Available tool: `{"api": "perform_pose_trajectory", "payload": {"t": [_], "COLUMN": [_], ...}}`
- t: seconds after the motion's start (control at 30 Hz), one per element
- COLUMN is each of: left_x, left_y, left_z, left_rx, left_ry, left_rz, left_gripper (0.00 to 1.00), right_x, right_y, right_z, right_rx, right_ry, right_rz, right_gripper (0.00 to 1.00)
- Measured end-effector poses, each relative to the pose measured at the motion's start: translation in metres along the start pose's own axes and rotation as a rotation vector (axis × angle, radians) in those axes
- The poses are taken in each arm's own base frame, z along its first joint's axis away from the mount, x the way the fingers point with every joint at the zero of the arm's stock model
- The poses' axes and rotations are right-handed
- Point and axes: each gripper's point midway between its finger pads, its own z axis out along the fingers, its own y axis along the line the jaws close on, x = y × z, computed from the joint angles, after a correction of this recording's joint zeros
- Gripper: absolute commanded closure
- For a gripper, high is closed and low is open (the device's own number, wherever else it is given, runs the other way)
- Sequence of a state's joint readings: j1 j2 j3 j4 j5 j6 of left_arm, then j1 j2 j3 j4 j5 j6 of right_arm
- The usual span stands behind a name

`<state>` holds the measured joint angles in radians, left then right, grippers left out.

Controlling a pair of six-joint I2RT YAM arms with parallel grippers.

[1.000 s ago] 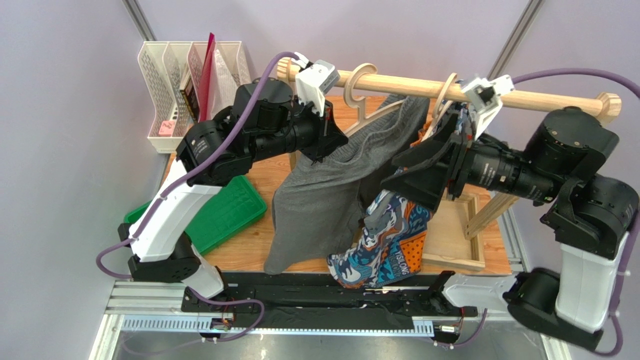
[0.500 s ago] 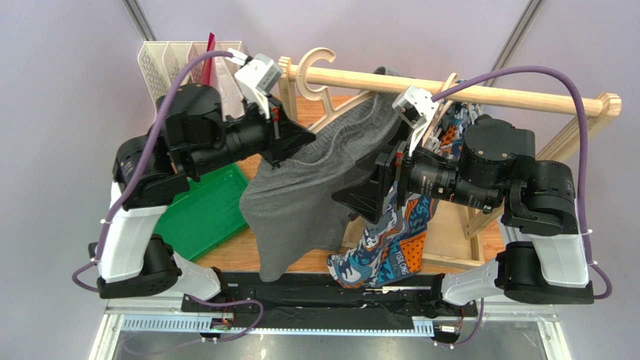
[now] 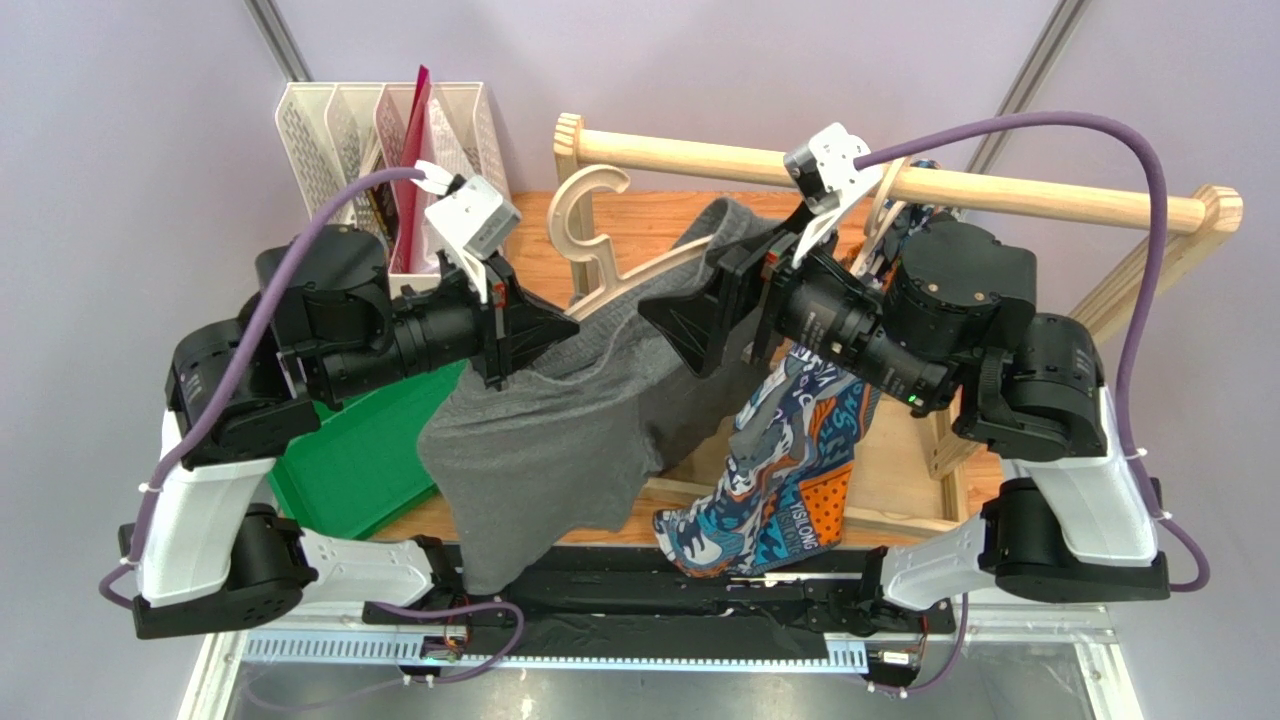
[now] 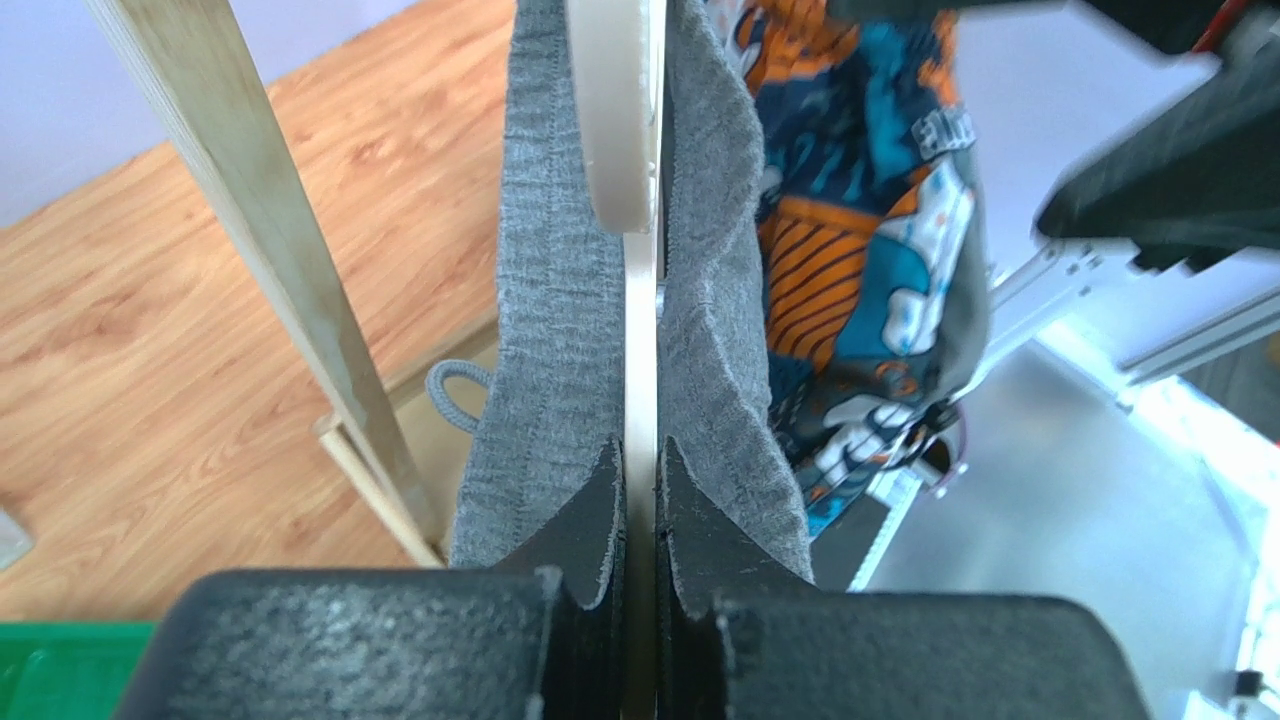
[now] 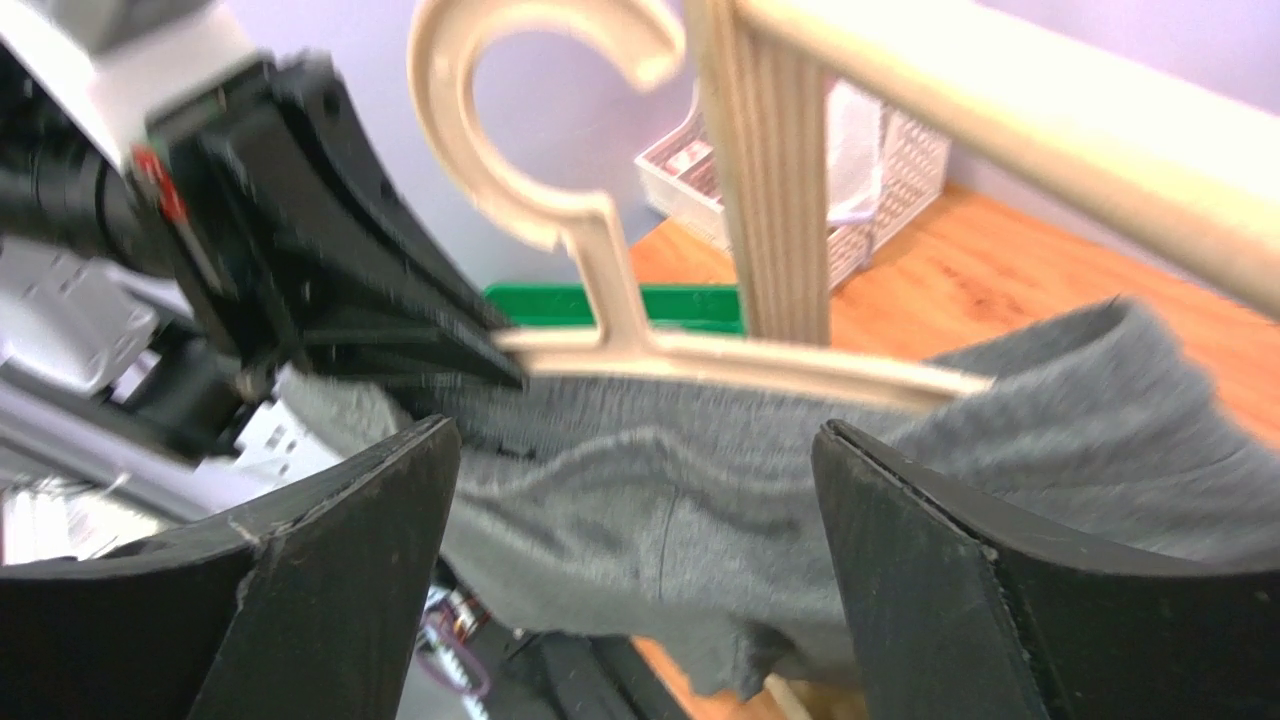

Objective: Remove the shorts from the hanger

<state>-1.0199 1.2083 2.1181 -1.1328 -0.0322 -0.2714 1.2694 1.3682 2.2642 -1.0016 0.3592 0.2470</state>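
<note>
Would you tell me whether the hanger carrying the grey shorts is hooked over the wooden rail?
No, the top view shows the hook of the hanger free in the air, clear of the wooden rail.

Black jointed arms (image 3: 346, 330) on white lower shells (image 3: 196, 510). Purple cables (image 3: 1059, 123) looping out behind left hand (image 3: 553, 323) and right hand (image 3: 679, 318). White camera blocks (image 3: 469, 215) above each. Black, grainy, wedge-shaped fingers (image 4: 376, 638).

Grey shorts (image 4: 549, 300): soft heathered knit cloth, matt, finely ribbed. Patterned shorts (image 4: 864, 225), beyond the left hand (image 4: 639, 473): smoother printed cloth, slight sheen. Hanger (image 4: 616, 120) pinched in that hand: pale, smooth, satin; wood or plastic not determinable. Hand pads (image 4: 842, 653): black, coarse-grained, matt. Rail (image 3: 691, 153): bare matt wood. Worktop (image 4: 166, 330): grained wood, low gloss. Tray (image 3: 346, 480): green plastic.
</note>
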Motion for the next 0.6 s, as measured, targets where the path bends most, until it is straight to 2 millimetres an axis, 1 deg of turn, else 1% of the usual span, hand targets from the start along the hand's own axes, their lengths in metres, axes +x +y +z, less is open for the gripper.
{"api": "perform_pose_trajectory", "payload": {"t": [0.07,0.1,0.2,0.27,0.37,0.43,0.6], "left_x": [0.008,0.011,0.014,0.013,0.013,0.013,0.013], "left_y": [0.003,0.004,0.005,0.005,0.005,0.006,0.007], "left_z": [0.003,0.004,0.007,0.007,0.006,0.006,0.007], "left_rx": [-0.008,-0.010,-0.012,-0.011,-0.015,-0.021,-0.027], "left_ry": [0.024,0.033,0.042,0.039,0.038,0.037,0.038], "left_rz": [0.017,0.024,0.036,0.036,0.036,0.032,0.027], "left_gripper": [1.00,1.00,1.00,1.00,1.00,1.00,1.00], "right_x": [-0.004,-0.005,-0.006,-0.002,0.005,0.010,0.009], "right_y": [-0.002,-0.003,-0.003,-0.001,0.000,-0.001,0.000], "right_z": [0.007,0.010,0.023,0.034,0.045,0.050,0.055], "right_rx": [0.026,0.035,0.059,0.067,0.075,0.083,0.093], "right_ry": [-0.023,-0.029,-0.038,-0.030,-0.020,-0.012,-0.026], "right_rz": [-0.005,-0.008,-0.025,-0.038,-0.055,-0.070,-0.082], "right_gripper": [0.11,0.14,0.18,0.20,0.26,0.30,0.34]}}
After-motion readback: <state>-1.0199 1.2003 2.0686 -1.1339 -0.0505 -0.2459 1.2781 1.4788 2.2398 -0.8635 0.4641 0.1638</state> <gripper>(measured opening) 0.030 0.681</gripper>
